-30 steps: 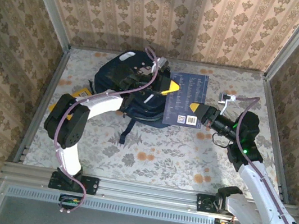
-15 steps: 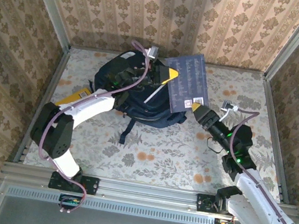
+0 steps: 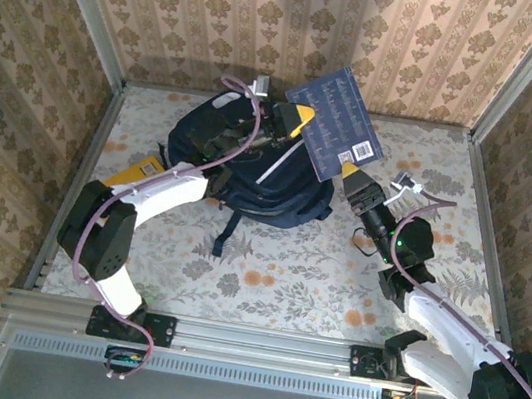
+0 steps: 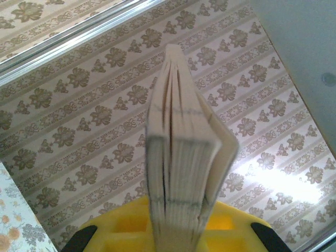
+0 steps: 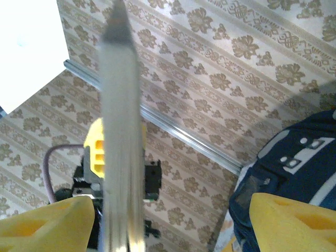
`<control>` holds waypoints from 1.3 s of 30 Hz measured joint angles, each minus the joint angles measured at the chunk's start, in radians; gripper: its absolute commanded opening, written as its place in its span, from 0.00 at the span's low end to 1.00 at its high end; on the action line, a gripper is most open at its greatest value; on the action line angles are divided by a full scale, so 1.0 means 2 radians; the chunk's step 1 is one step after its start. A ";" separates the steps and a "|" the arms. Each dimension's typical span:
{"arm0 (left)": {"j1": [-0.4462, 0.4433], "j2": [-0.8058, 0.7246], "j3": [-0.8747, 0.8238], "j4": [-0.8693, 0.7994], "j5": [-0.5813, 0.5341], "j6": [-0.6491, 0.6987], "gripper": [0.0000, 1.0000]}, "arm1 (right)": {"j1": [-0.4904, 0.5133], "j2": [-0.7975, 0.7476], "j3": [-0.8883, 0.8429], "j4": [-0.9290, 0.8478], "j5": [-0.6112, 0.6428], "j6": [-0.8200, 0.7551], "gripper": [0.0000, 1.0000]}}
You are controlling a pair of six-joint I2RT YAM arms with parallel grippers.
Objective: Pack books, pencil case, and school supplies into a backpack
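Note:
The navy backpack [image 3: 242, 160] lies at the back left of the table, its corner also in the right wrist view [image 5: 294, 168]. The blue book [image 3: 334, 119] is raised and tilted above the backpack's right side. My left gripper [image 3: 294, 120] is shut on its left edge; the page edges [image 4: 181, 147] stand upright between the yellow jaws [image 4: 178, 233]. My right gripper [image 3: 355, 178] sits at the book's lower right corner, open. Its fingers [image 5: 47, 223] are wide apart, and the book's edge [image 5: 118, 131] stands close to the left one. A yellow book [image 3: 136, 171] lies flat by the left arm.
Wallpapered walls [image 3: 304, 23] enclose the table on three sides, with metal posts at the corners. A dark strap [image 3: 225, 234] trails from the backpack toward the front. An aluminium rail [image 3: 253, 344] runs along the near edge between the arm bases.
The blue book has turned counterclockwise and shifted toward the back wall. My right gripper has opened and moved back and left. My left gripper moved back and a little left with the book.

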 measured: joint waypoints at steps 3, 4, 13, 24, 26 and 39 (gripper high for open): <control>-0.003 0.000 -0.007 -0.001 -0.008 -0.001 0.00 | 0.001 0.021 0.016 0.021 0.010 0.005 0.74; -0.004 0.000 -0.007 -0.001 -0.009 -0.001 0.00 | 0.001 0.028 0.021 0.027 0.011 0.007 0.73; -0.009 0.000 -0.009 -0.016 -0.018 0.006 0.00 | 0.010 0.071 0.055 0.061 0.015 0.032 0.33; -0.008 -0.001 -0.016 -0.111 -0.017 0.069 0.56 | 0.011 0.022 0.035 -0.016 0.059 0.017 0.00; -0.004 -0.009 -0.016 -0.182 -0.018 0.114 0.58 | 0.011 -0.016 0.027 -0.069 0.074 0.001 0.00; 0.007 0.045 0.286 -0.752 -0.154 0.503 0.61 | 0.002 -0.171 0.006 -0.349 0.106 -0.101 0.00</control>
